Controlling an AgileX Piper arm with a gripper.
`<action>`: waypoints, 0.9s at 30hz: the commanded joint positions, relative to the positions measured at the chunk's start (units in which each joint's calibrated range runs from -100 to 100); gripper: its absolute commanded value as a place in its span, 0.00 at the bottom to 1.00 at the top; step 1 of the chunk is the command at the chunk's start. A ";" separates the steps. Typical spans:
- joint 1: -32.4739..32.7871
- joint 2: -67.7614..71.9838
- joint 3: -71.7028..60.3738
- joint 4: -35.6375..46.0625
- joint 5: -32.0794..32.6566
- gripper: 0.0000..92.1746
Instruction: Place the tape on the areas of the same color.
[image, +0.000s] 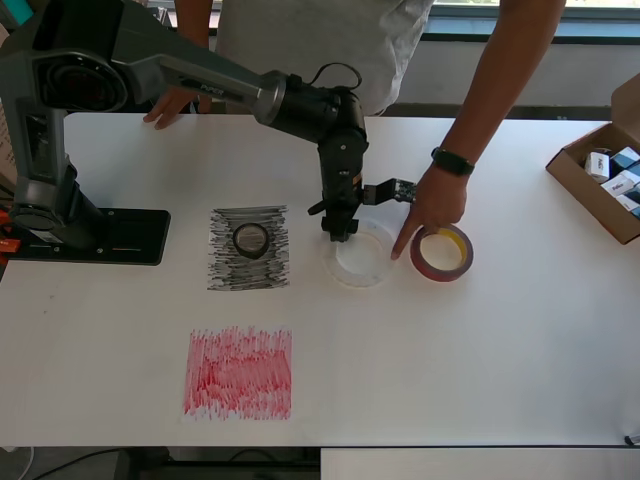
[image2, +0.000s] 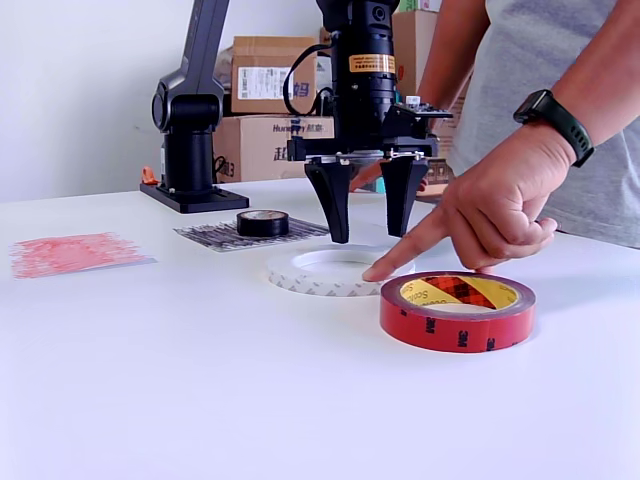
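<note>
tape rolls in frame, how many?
3: black roll on the black-scribbled sheet; white roll under the open gripper; red roll beside the person's hand.

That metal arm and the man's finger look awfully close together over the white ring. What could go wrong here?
1. The robot's black hand hangs open right over the flat white tape roll, and the person's hand has a fingertip at that roll's rim; a closing or shifting hand might pinch it.
2. The dark-red tape roll lies right beside the white one, so the finger could nudge either.
</note>
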 joint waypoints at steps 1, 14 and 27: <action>0.53 0.10 -2.09 -0.46 -0.46 0.78; 3.37 -0.28 -5.54 0.05 -0.46 0.78; -1.92 -0.74 -5.99 0.14 -1.03 0.78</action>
